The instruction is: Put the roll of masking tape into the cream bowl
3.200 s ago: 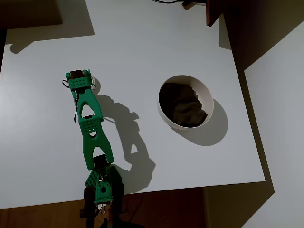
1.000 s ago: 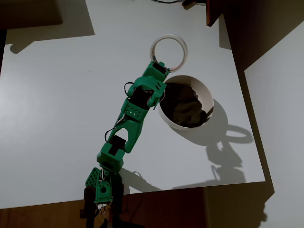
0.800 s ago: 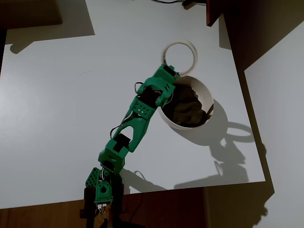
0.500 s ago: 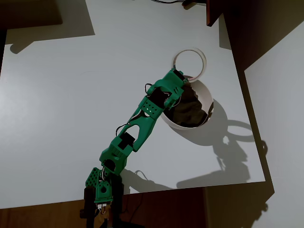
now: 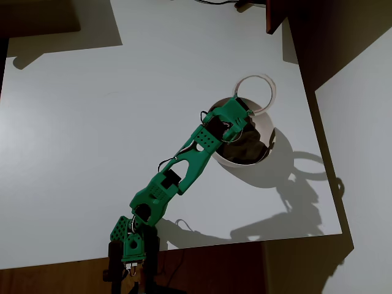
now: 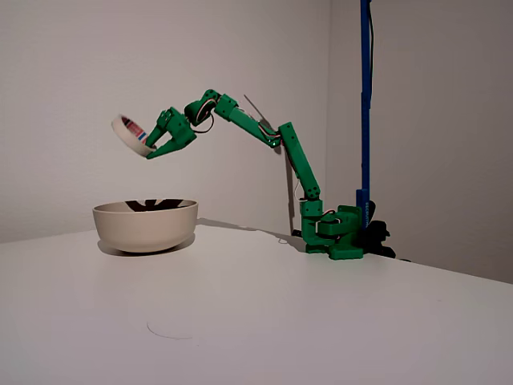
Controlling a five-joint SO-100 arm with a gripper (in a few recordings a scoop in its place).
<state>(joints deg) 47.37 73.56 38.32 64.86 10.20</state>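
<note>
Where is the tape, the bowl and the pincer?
tape (image 5: 267,86), overhead view, on its ring band
bowl (image 6: 144,228), fixed view, on its outer wall
pincer (image 6: 150,143), fixed view, between its fingertips

The green arm (image 6: 272,140) rises from its base (image 6: 337,233) at 6 o'clock in the overhead view and stretches toward 1 o'clock, well above the table. Its gripper (image 5: 240,110) (image 6: 152,143) is clamped on the roll of masking tape (image 5: 256,94) (image 6: 130,135), 2 fingers angled slightly downward.

Hard light from 1 side throws sharp, dark shadows of the arm (image 5: 190,156) and bowl (image 5: 269,131) across the white surface (image 5: 92,135) in the overhead view. The picture's corners fall into darkness. In the fixed view the light is dim and even, and the tape ring (image 6: 130,134) is slightly blurred.
</note>
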